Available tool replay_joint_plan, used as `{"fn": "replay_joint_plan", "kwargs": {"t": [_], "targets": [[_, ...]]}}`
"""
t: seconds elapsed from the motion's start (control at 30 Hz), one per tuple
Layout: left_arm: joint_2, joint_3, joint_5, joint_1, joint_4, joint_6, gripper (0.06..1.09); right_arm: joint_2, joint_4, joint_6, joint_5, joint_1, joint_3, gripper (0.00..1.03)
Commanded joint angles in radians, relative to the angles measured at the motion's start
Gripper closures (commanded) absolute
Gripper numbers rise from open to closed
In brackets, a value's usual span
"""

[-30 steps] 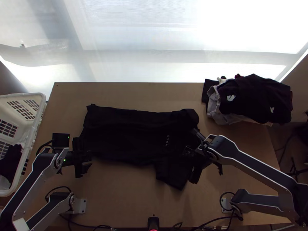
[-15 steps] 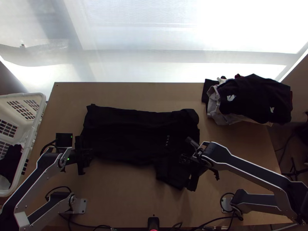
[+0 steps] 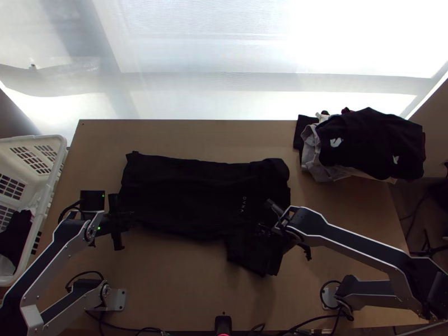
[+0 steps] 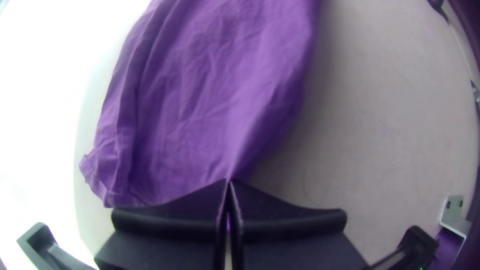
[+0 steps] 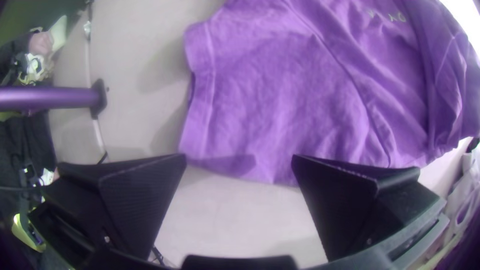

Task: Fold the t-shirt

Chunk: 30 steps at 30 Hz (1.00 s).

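the black t-shirt (image 3: 196, 193) lies flat across the middle of the worktop (image 3: 179, 285), a sleeve (image 3: 246, 257) angled toward the near edge. the left hand (image 3: 130, 220), closed, pinches its edge at the end away from the sleeve; the right hand (image 3: 267, 232), wide open and gripping nothing, is at the sleeve. a clothes pile (image 3: 375, 140) sits at the far right corner, a white basket (image 3: 42, 140) beside the left edge.

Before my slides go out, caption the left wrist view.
The left gripper pinches the t-shirt by its edge.

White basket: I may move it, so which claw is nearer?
Left. The left claw is at the t-shirt's end nearest the basket; the right claw is farther, by the sleeve.
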Motion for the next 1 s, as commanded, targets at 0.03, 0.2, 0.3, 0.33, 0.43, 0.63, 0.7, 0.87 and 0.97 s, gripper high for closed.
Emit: {"fn": "replay_joint_plan", "kwargs": {"t": [0.03, 0.2, 0.3, 0.33, 0.43, 0.63, 0.7, 0.87, 0.97], "targets": [[-0.009, 0.055, 0.000, 0.019, -0.054, -0.028, 1.05, 0.097, 0.097, 0.004, 0.002, 0.003, 0.008, 0.15], [-0.023, 0.063, 0.000, 0.029, -0.066, -0.028, 1.05, 0.120, 0.155, -0.025, 0.002, 0.013, -0.019, 0.59], [-0.037, 0.060, 0.000, 0.029, -0.072, -0.033, 1.05, 0.123, 0.184, -0.045, -0.001, 0.013, -0.048, 0.89], [-0.040, 0.060, 0.000, 0.029, -0.074, -0.036, 1.05, 0.123, 0.192, -0.057, -0.003, 0.014, -0.061, 0.98], [-0.043, 0.060, 0.000, 0.029, -0.074, -0.045, 1.05, 0.129, 0.204, -0.068, -0.006, 0.025, -0.090, 1.00], [-0.074, 0.055, 0.000, 0.030, -0.081, -0.048, 1.05, 0.089, 0.143, -0.074, -0.014, 0.040, -0.076, 1.00], [-0.086, 0.055, 0.000, 0.036, -0.083, -0.048, 1.05, 0.049, 0.100, -0.076, -0.023, 0.034, -0.061, 1.00], [-0.108, 0.055, 0.000, 0.042, -0.106, -0.043, 1.05, -0.035, 0.011, -0.083, -0.032, 0.020, -0.053, 1.00], [-0.128, 0.058, 0.002, 0.042, -0.115, -0.045, 1.05, -0.075, -0.032, -0.088, -0.032, 0.016, -0.048, 1.00]]}}
